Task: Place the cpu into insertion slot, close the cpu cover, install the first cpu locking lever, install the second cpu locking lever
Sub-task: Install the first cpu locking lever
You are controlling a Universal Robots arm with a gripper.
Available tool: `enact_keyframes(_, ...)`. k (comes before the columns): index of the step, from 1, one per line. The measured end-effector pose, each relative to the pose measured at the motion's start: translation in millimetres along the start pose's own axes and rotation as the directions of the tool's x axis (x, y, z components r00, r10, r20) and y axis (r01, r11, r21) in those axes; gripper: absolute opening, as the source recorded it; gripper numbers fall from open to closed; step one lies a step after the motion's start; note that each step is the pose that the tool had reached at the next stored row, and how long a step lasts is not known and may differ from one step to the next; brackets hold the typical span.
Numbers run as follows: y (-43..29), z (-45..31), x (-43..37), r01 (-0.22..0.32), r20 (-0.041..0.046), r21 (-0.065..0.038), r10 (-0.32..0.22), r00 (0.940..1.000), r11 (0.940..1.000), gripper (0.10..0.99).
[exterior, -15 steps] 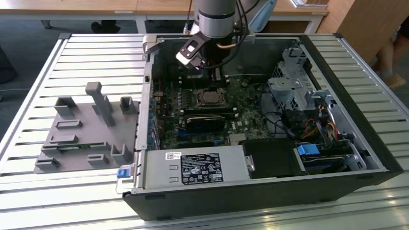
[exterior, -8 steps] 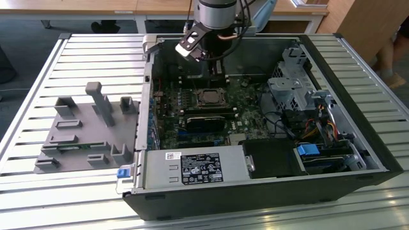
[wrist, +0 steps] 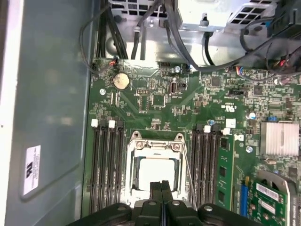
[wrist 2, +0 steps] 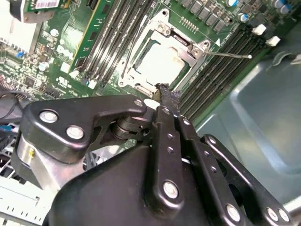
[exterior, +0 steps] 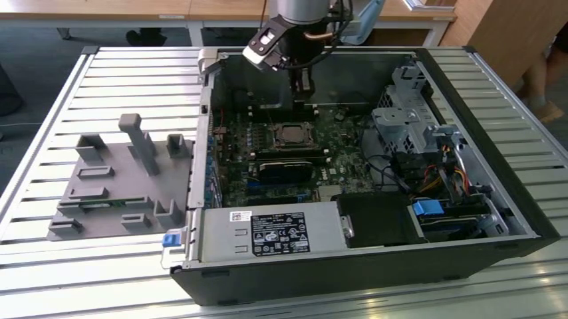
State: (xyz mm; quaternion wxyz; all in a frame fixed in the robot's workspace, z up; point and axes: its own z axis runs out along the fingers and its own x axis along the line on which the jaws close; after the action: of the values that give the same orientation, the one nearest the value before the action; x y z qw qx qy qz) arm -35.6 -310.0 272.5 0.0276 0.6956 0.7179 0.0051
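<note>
Hanging over an edge of the cpu cover (wrist: 155,145), gripper (wrist: 161,186) sits closed.

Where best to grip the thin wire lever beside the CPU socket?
Probably the thin silver wire lever by its free tip, jutting over the black memory slots. Come from above, fingers straddling it; near the silver cover frame it sits too close.

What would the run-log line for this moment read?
cpu: seated in insertion slot | cpu cover: down over cpu | claw: shut, tips by slot's edge
</note>
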Motion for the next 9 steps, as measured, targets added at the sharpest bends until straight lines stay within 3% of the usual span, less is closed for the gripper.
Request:
enact_keyframes(3,0.1,-0.7,0.0,0.006,0.0001,0.000,-0.006,1.0000,1.0000,0.106)
enact_keyframes(9,0.0,-0.7,0.0,0.083,-0.0014,-0.003,-0.083,0.9966,0.9966,0.106)
